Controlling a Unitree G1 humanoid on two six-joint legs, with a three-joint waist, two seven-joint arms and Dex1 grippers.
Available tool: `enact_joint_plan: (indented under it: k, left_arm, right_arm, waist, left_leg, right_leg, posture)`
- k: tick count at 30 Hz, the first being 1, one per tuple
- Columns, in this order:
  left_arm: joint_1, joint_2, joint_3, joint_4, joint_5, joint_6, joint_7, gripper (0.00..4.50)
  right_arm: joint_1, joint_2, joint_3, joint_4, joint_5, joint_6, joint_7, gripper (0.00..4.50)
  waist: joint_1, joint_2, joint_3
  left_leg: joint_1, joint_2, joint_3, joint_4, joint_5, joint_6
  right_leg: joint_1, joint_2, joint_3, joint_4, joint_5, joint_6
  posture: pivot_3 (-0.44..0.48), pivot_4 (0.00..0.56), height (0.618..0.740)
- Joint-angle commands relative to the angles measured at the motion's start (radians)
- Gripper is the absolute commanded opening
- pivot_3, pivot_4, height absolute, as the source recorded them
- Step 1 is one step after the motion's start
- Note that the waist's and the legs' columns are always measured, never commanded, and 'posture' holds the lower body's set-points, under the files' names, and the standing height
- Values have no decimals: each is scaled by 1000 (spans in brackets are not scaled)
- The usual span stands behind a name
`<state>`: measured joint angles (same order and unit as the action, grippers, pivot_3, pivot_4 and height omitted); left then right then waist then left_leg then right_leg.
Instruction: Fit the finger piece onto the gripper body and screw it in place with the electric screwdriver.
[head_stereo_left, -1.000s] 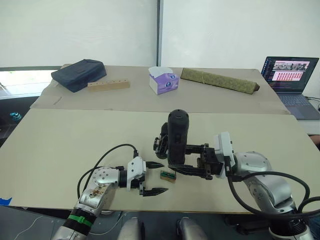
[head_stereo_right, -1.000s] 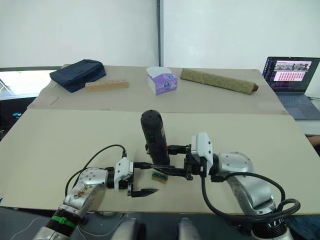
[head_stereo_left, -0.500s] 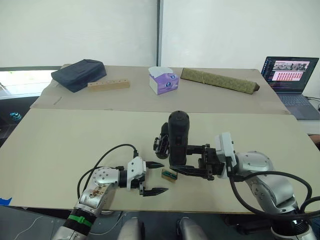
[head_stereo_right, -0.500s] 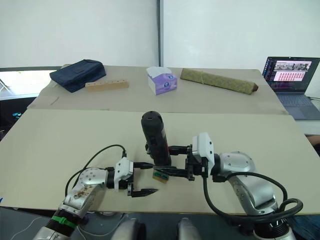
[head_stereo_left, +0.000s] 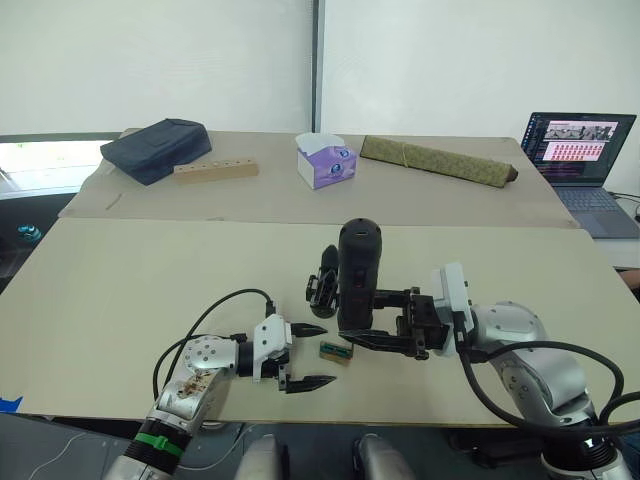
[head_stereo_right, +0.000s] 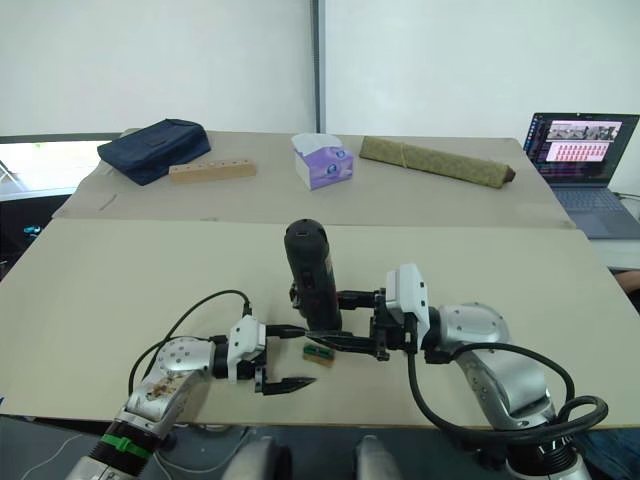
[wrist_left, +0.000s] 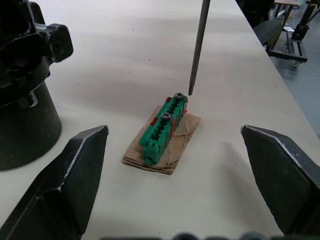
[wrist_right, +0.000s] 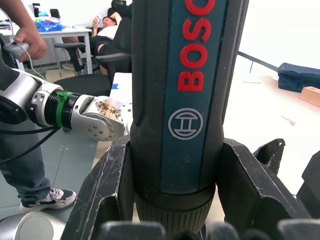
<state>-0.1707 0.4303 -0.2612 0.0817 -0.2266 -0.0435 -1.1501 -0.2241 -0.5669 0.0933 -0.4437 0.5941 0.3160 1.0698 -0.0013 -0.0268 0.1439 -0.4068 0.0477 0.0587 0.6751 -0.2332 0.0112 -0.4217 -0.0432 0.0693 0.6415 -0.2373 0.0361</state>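
- The right arm reaches in from the right side, forearm roughly level above the table (head_stereo_left: 150, 290). The right gripper (head_stereo_left: 385, 322) has its fingers clamped around the electric screwdriver (head_stereo_left: 357, 275).
- The electric screwdriver is held upright, blunt end up. In the right wrist view its barrel (wrist_right: 187, 100), with red lettering, sits between the two fingers (wrist_right: 107, 200).
- The screwdriver's thin metal bit (wrist_left: 198, 47) points down; its tip sits at the far end of the green-and-brown block (wrist_left: 162, 132). Whether it touches the screw head there cannot be told.
- The left arm lies low over the near table edge, wrist pointing right. The left gripper (head_stereo_left: 305, 355) is spread wide, holding nothing, one finger (wrist_left: 65, 185) on each side of the block without contact.
- The gripper body (head_stereo_left: 323, 283) stands on the table just behind and left of the screwdriver, its round base (wrist_left: 22, 125) near the block.
- At the far edge lie a dark bag (head_stereo_left: 155, 148), a wooden block (head_stereo_left: 215, 170), a tissue box (head_stereo_left: 326, 160) and a laptop (head_stereo_left: 580, 150).
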Motion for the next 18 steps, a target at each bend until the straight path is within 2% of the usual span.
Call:
enact_joint_plan:
  k: [1, 12, 18]
  left_arm:
    - [16, -5, -39, 63, 26, 17, -6, 4500]
    - [16, -9, -34, 69, 30, 10, -1, 4500]
    - [18, -10, -36, 59, 27, 16, 0, 4500]
  right_arm:
    - [-24, 0, -27, -28, 30, -17, 9, 1900]
    - [-40, -12, -76, -43, 83, 0, 1, 1900]
    - [-62, 10, -55, -27, 67, -6, -15, 1900]
  waist:
    - [1, 0, 0]
    - [3, 0, 0]
    - [3, 1, -1]
  left_leg:
    - [0, 0, 0, 0, 0, 0]
    - [0, 0, 0, 0, 0, 0]
    - [0, 0, 0, 0, 0, 0]
  right_leg:
    - [0, 0, 0, 0, 0, 0]
    - [0, 0, 0, 0, 0, 0]
    - [0, 0, 0, 0, 0, 0]
  posture:
    - [0, 150, 740]
    - [0, 150, 740]
    - [0, 150, 740]
